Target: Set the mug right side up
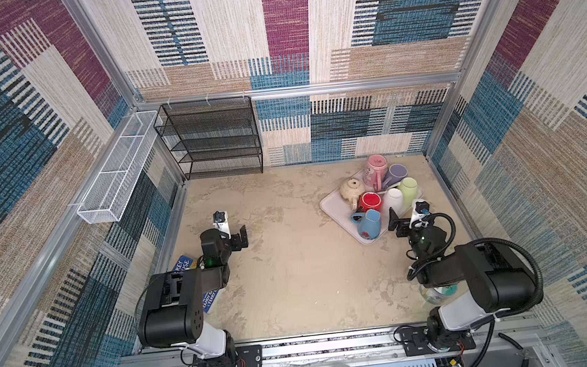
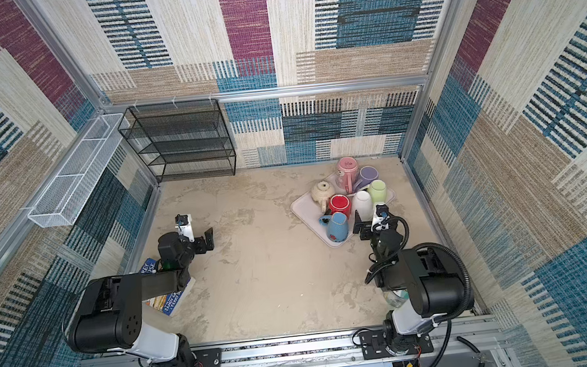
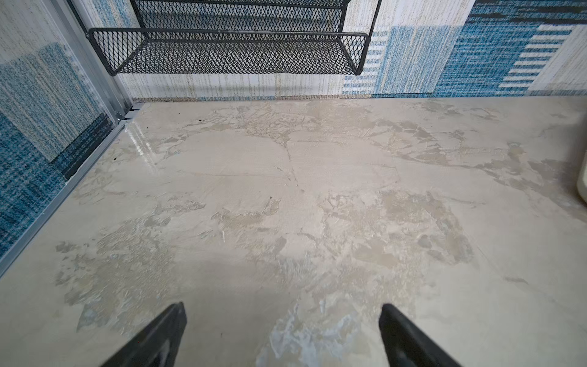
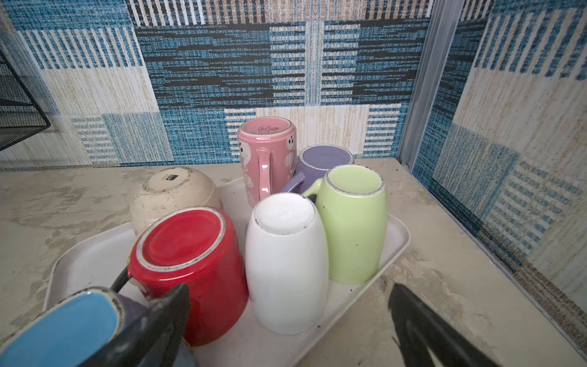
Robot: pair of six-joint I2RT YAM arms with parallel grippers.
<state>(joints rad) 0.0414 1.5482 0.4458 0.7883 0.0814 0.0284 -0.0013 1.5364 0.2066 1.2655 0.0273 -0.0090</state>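
Mug is a loose word here. Seven ceramic mugs stand base-up on the pale rectangular plastic tray (image 1: pixel 333 202), which lies at about 2 o'clock from the table's middle in both top views. Taking the tray as a dial:

- The tall pink mug with cartoon prints (image 1: pixel 375 168) is at 12.
- The lilac mug (image 1: pixel 396 174) is at 1.
- The pale green mug (image 1: pixel 408 186) is at 3.
- The cream speckled round mug (image 1: pixel 351 188) is at 10.
- The blue mug (image 1: pixel 369 224) is at 6.
- The glossy red mug (image 1: pixel 370 201) and the plain white mug (image 1: pixel 393 199) stand side by side in the middle.

They are packed close, probably as if set out to drain, so little room is left around any one wall.

The right gripper (image 4: pixel 289 290) hangs low at the tray's 5 o'clock edge, jaws wide apart and holding nothing. It is aimed at the plain white mug, which I judge the likely target: it is nearest, and its rounded wall lines up with the gap. In the right wrist view one finger stands in front of the red and blue mugs, the other over bare table past the tray's rim. With such crowding, the near finger could nudge the red mug on the way in.

The left gripper (image 3: pixel 282 306) sits at 9 o'clock over the mottled beige tabletop (image 3: pixel 286 190), jaws apart and empty. It is probably parked out of the way, or ready to steady the mug.
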